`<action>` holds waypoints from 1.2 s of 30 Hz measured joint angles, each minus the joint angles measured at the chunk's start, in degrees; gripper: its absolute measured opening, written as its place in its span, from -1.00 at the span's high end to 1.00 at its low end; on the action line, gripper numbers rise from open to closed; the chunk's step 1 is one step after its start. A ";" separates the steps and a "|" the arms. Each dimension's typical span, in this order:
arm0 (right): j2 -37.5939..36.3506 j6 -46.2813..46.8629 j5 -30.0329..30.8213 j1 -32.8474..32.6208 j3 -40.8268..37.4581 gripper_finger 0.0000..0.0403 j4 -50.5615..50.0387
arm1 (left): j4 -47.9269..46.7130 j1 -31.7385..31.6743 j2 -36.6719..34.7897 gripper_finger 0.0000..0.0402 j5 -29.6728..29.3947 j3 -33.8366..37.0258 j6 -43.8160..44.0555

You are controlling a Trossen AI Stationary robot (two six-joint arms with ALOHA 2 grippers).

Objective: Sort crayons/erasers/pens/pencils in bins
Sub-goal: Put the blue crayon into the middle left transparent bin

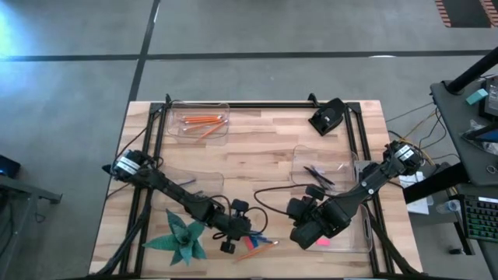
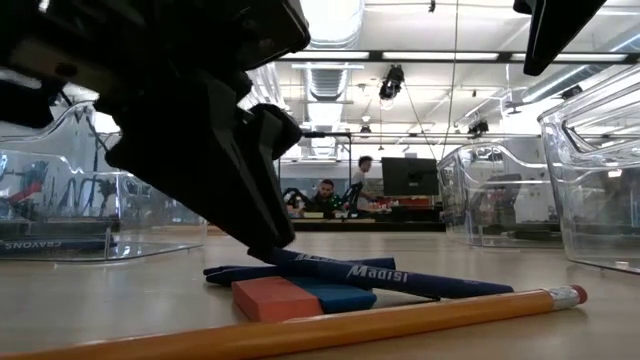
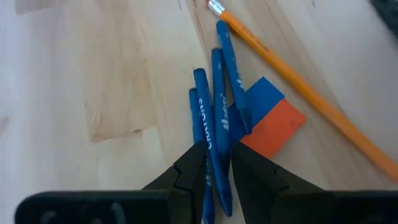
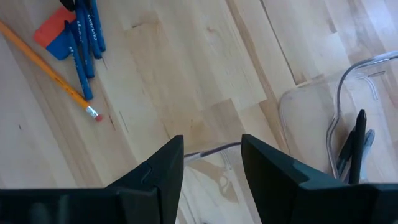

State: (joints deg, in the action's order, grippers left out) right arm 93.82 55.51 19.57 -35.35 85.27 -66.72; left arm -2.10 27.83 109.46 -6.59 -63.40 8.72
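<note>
Several blue crayons (image 3: 217, 93) lie bunched on the wood near the table's front middle, resting partly on a red and blue eraser (image 3: 270, 121). An orange pencil (image 3: 292, 81) lies just in front of them. My left gripper (image 3: 216, 155) slants down onto the bunch and is part open around two of the crayons. My right gripper (image 4: 211, 155) hovers open and empty above the near right bin (image 1: 354, 233), which holds a pink eraser (image 1: 320, 243). Dark pens (image 4: 354, 149) lie in the bin (image 1: 323, 175) behind it. Orange pencils (image 1: 201, 120) lie in the far left bin (image 1: 175, 128). My left gripper is about to pinch two blue crayons side by side between its two fingers, near their closer ends (image 3: 214, 171). The fingers (image 3: 193, 168) come slanting down from the table's left and lie along the crayons. The crayons' far ends (image 2: 440, 285) rest on the table and on the eraser.
A green spiky paper star (image 1: 180, 237) lies by the left arm at the near left. A clear bin with a blue crayon in it stands left of the middle. A black object (image 1: 327, 117) sits at the far right. Bare wood spans the table's middle.
</note>
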 joint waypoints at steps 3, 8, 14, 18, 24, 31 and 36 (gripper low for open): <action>0.00 0.00 0.00 0.00 0.00 0.24 -0.04 | 0.23 0.00 0.98 0.70 0.09 -0.20 -0.77; 0.00 0.51 0.00 0.00 -0.02 0.24 -0.07 | 1.32 -0.09 1.63 0.70 0.13 -0.27 -0.71; 0.00 0.93 0.01 0.00 -0.02 0.24 -0.09 | 1.50 -0.24 1.63 0.74 0.16 -0.07 -0.73; 0.00 0.98 0.02 0.00 -0.02 0.24 -0.09 | 1.48 -0.24 1.67 0.90 0.24 -0.07 -0.92; 0.00 1.09 0.02 0.00 -0.02 0.24 -0.09 | 1.08 -0.37 1.64 0.93 0.28 -0.31 -2.11; 0.00 1.05 0.02 0.00 -0.02 0.24 -0.11 | -0.84 -0.61 -0.83 0.94 -0.09 -0.28 -2.11; 0.02 0.92 0.02 0.00 -0.02 0.24 -0.48 | -1.81 -1.35 -4.77 0.94 -2.19 -0.20 -2.11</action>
State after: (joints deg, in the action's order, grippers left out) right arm 93.84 56.42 19.59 -35.35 85.25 -67.20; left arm -3.91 26.48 104.68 -8.78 -63.59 6.61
